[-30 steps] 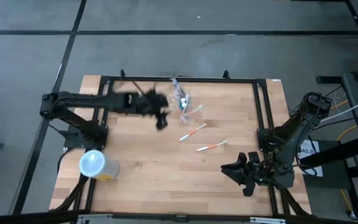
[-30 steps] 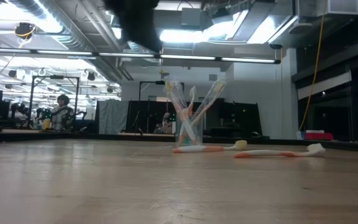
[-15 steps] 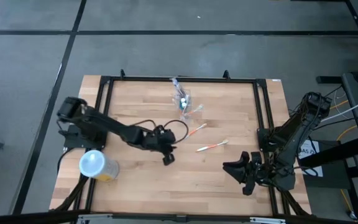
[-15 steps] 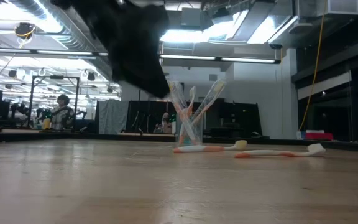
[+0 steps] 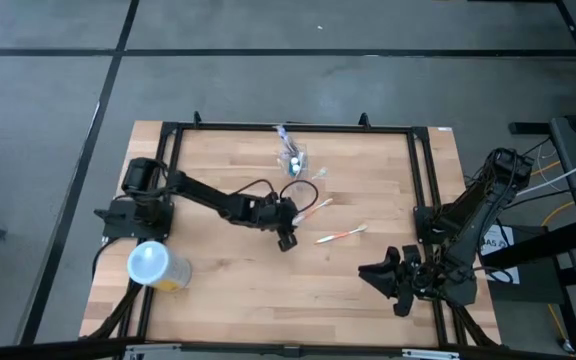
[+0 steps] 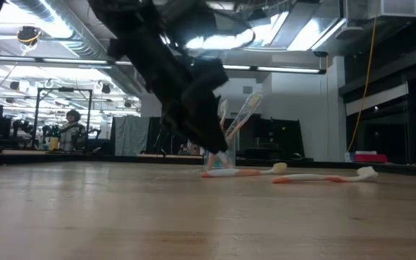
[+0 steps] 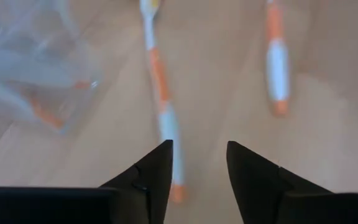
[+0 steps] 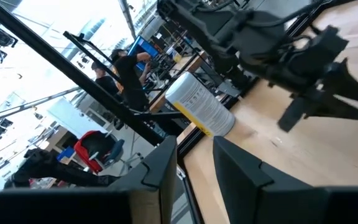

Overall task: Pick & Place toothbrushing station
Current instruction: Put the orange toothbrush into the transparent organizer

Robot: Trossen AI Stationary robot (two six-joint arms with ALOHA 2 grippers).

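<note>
The toothbrushing station, a small clear cup (image 5: 294,162) with several toothbrushes standing in it, rests on its base at the table's far middle; it also shows in the low view (image 6: 219,155) and the left wrist view (image 7: 30,68). Two white-and-orange toothbrushes lie flat on the wood nearer the middle (image 5: 312,210) (image 5: 341,235). My left gripper (image 5: 287,240) is open and empty just beside the nearer end of the first toothbrush (image 7: 161,87). My right gripper (image 5: 392,282) is open and empty at the table's near right.
A white tub with a pale round lid (image 5: 154,266) stands at the near left corner. A black frame (image 5: 288,127) runs along the table's far and side edges. Bare wood lies between the toothbrushes and the near edge. People show in the room beyond.
My left gripper has swung from beside the clear cup toward the table's near edge, then a little right, and has come down close to the two loose toothbrushes. The cup and the toothbrushes have stayed where they were.
</note>
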